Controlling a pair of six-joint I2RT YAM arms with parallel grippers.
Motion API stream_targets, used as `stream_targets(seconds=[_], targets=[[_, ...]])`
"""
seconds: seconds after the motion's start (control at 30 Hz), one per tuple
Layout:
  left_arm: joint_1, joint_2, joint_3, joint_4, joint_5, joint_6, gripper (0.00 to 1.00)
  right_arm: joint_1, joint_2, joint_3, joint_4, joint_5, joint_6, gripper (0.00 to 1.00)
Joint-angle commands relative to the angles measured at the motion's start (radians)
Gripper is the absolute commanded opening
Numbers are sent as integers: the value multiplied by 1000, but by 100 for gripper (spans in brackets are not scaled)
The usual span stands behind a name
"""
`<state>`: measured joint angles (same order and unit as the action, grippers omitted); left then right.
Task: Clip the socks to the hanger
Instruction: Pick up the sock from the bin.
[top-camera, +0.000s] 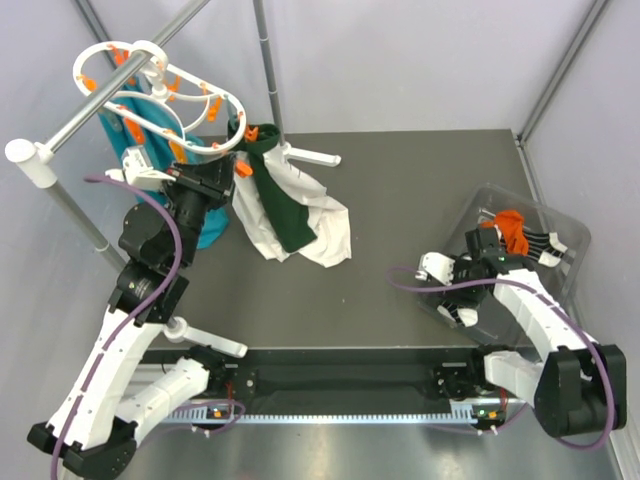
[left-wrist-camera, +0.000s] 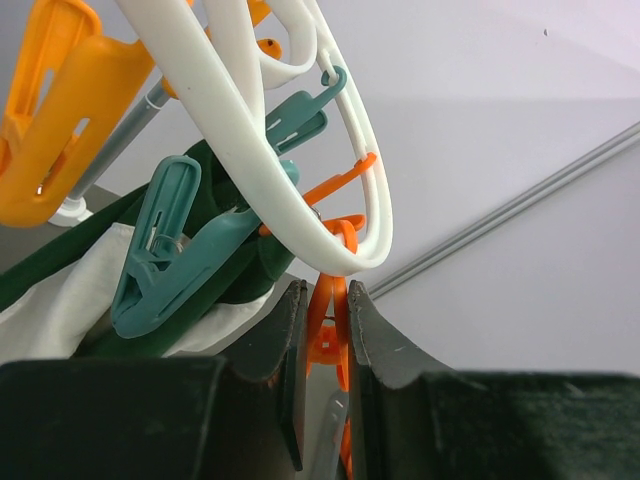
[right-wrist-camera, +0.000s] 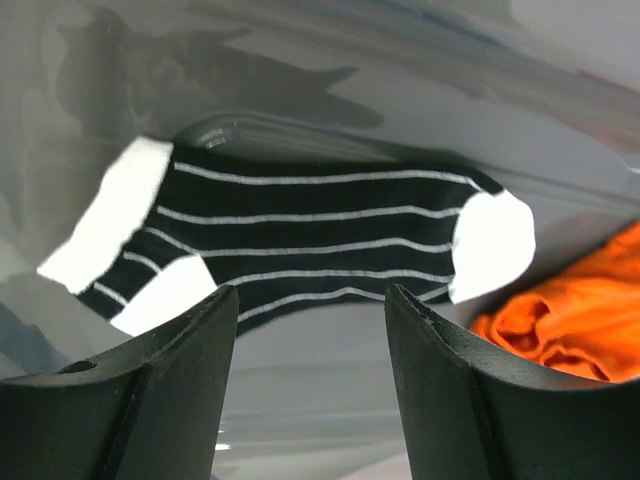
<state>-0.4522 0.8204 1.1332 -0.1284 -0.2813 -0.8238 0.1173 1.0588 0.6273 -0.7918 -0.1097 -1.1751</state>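
Note:
The white oval-ring hanger (top-camera: 160, 85) hangs at the back left, with orange clips dangling from it. My left gripper (top-camera: 238, 168) is raised to its right end, shut on one orange clip (left-wrist-camera: 328, 325) under the white ring (left-wrist-camera: 300, 200). At the right, my right gripper (top-camera: 486, 240) reaches into a clear bin (top-camera: 572, 228) and is open. A dark sock with thin white stripes (right-wrist-camera: 310, 245) lies just beyond its fingertips, with nothing between them. A bright orange sock (right-wrist-camera: 575, 320) lies to its right. The top view shows the orange sock (top-camera: 513, 228) and a striped sock (top-camera: 548, 247) in the bin.
White and dark-green cloths (top-camera: 290, 215) hang from the hanger down onto the table. A teal cloth (top-camera: 208, 232) hangs behind my left arm. A teal peg (left-wrist-camera: 170, 245) grips the green cloth. A grey metal rail (top-camera: 110, 95) carries the hanger, and a pole (top-camera: 268, 70) stands behind.

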Motion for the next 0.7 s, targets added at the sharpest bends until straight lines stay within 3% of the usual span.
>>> stream_targets(seconds=[0.0, 0.43, 0.67], targets=[[-6, -4, -9, -88, 39, 5, 0, 21, 29, -6, 65, -58, 0, 60], [-6, 10, 4, -85, 51, -1, 0, 21, 40, -115, 221, -28, 49, 56], [-6, 3, 2, -86, 48, 2, 0, 21, 35, -182, 267, -57, 66, 45]])
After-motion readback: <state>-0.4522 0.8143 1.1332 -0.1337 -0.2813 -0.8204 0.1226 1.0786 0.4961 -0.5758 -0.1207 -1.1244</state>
